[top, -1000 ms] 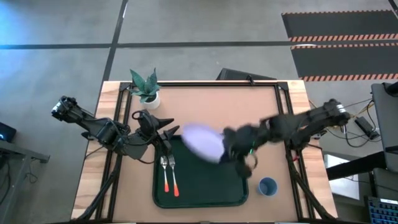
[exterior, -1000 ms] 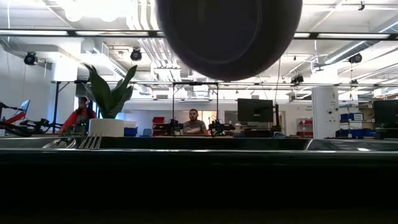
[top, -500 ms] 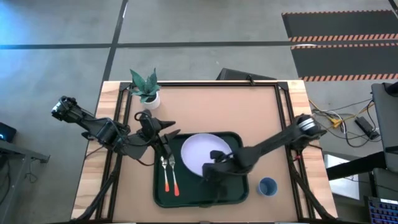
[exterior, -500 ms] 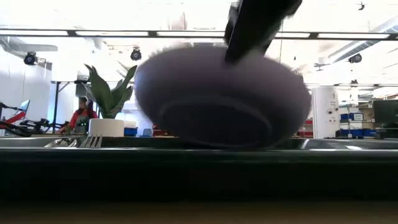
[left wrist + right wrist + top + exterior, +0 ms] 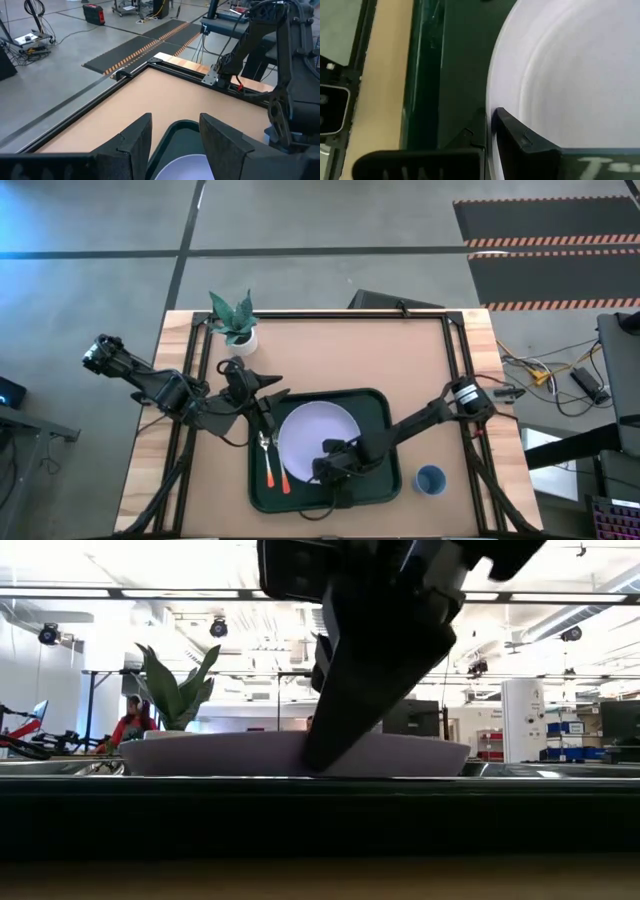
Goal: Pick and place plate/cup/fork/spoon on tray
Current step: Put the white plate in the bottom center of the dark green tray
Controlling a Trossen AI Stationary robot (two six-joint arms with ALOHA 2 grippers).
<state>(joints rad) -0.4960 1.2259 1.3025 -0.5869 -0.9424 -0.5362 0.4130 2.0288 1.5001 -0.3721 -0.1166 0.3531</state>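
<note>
The pale lavender plate (image 5: 315, 438) lies flat on the dark green tray (image 5: 378, 415), a little left of the tray's middle. My right gripper (image 5: 336, 466) is low at the plate's near rim and shut on it. The spoon (image 5: 266, 464) and the fork (image 5: 281, 474) lie side by side on the tray's left part, handles toward the near edge. The blue cup (image 5: 430, 479) stands on the table right of the tray. My left gripper (image 5: 268, 396) is open and empty over the tray's far left corner. My right gripper pinches the plate's near rim (image 5: 492, 127), one finger (image 5: 520, 140) on the plate's upper face and the other (image 5: 465, 136) outside and under the rim. The fingers slant down from the table's right. The plate (image 5: 290, 754) rests level on the tray.
A white pot with a green plant (image 5: 236, 320) stands at the table's far left. Bare tabletop (image 5: 380, 355) lies beyond the tray. People sit in the room behind the table in the low view (image 5: 128, 725).
My right gripper has gone down and toward the table's near left with the plate. The plate was lifted and tilted above the tray's far part; it has come down and levelled out, and now lies flat on the tray.
</note>
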